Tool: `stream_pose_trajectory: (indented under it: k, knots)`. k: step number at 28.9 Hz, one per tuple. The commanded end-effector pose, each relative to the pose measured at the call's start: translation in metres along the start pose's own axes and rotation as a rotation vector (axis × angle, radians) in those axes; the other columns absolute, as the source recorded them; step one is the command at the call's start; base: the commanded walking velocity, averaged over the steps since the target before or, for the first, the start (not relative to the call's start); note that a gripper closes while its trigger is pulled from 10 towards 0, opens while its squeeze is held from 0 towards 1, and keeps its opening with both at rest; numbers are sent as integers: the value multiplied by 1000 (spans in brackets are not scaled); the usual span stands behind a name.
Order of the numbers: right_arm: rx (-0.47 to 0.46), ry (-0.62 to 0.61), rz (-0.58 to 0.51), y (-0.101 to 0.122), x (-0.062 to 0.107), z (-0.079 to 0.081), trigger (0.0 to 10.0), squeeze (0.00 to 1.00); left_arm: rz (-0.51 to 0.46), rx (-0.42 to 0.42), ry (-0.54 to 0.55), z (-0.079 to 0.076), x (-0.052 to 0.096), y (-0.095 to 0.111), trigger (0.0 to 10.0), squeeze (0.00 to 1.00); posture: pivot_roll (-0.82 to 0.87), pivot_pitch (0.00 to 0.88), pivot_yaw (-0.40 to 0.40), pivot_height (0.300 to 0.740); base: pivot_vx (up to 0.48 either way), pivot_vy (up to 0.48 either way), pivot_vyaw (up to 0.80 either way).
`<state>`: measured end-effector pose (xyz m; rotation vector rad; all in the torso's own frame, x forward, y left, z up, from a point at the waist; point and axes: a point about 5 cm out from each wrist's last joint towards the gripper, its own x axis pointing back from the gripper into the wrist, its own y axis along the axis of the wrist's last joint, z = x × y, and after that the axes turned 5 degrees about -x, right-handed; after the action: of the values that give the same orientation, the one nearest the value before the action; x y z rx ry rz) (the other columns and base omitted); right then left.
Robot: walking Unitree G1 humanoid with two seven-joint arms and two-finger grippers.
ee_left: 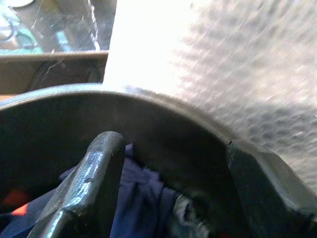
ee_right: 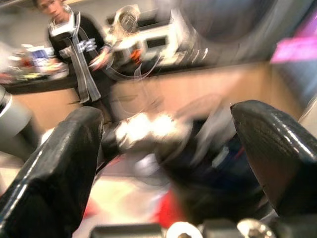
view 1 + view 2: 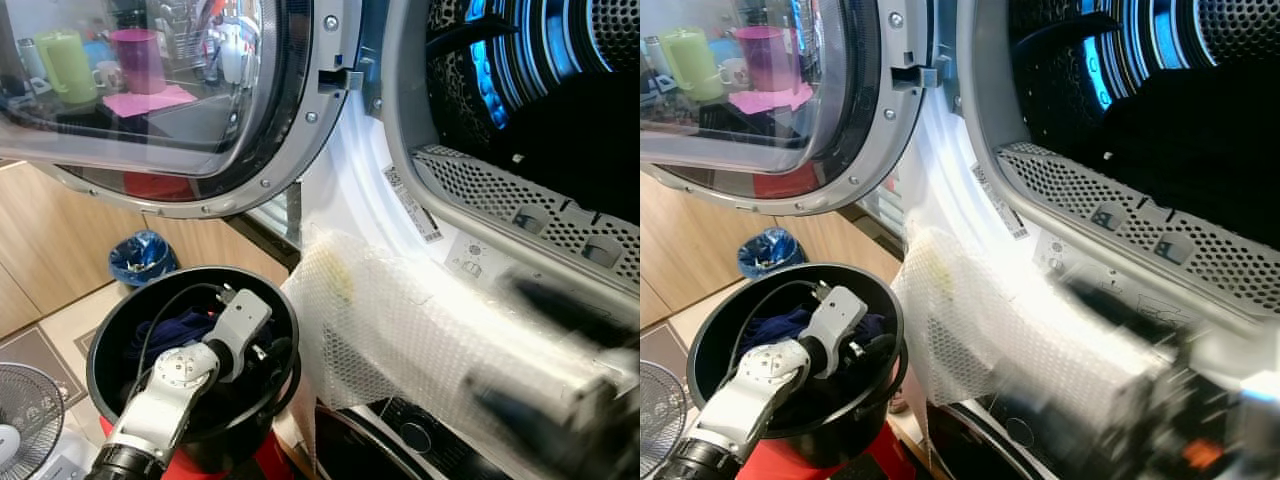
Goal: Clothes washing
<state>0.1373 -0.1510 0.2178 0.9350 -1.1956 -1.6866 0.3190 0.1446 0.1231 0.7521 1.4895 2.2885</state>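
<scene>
Wooden cabinet fronts (image 3: 50, 250) behind — a blue-lined bin (image 3: 142, 256), a fan (image 3: 25, 420) on the floor.

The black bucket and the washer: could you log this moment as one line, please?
left tool: open, inside black bucket over dark clothes | right tool: open, blurred | bubble wrap sheet: draped below washer opening | door: open

Perforated metal drum (image 3: 560, 60) with glossy sheen; door (image 3: 150, 90) — clear glass in a smooth silvery rim; bubble wrap sheet — translucent bubbled plastic; glossy black plastic bucket (image 3: 110, 335) containing dark soft cloth (image 1: 138, 198).
</scene>
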Motion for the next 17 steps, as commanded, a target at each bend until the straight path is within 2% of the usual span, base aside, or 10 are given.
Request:
stream_pose_trajectory:
  k: [1, 2, 3, 4, 5, 7, 9, 12, 17]
  knots:
    - [-34, -42, 48, -15, 3, -11, 10000, 0, -34, -2, -5, 1, 3, 5, 10000, 0, 199, 95, -55, 740, 0, 0, 0]
    - [-157, -134, 67, -50, 10, -30, 10000, 0, -44, -2, -9, 4, 6, 6, 10000, 0, 209, 94, -56, 740, 0, 0, 0]
    - [-157, -134, 67, -50, 10, -30, 10000, 0, -44, -2, -9, 4, 6, 6, 10000, 0, 209, 94, -56, 740, 0, 0, 0]
    - [-195, -170, 52, -59, 12, -37, 10000, 0, -48, -1, -10, 4, 7, 7, 10000, 0, 209, 94, -56, 740, 0, 0, 0]
    - [-249, -254, 22, -76, 17, -50, 10000, 0, -55, -3, -10, 5, 9, 8, 10000, 0, 220, 96, -56, 740, 0, 0, 0]
    - [-307, -330, 12, -90, 20, -61, 10000, 0, -61, -6, -9, 7, 11, 9, 10000, 0, 220, 96, -56, 740, 0, 0, 0]
    - [-329, -410, 24, -106, 25, -70, 10000, 0, -68, -4, -4, 9, 13, 11, 10000, 0, 227, 99, -58, 740, 0, 0, 0]
    - [-381, -618, 32, -137, 36, -93, 10000, 0, -87, -8, -12, 13, 17, 18, 10000, 0, 239, 100, -57, 740, 0, 0, 0]
    - [-460, -858, 94, -186, 54, -111, 10000, 0, -93, -24, -42, 16, 22, 24, 10000, 0, 248, 99, -60, 740, 0, 0, 0]
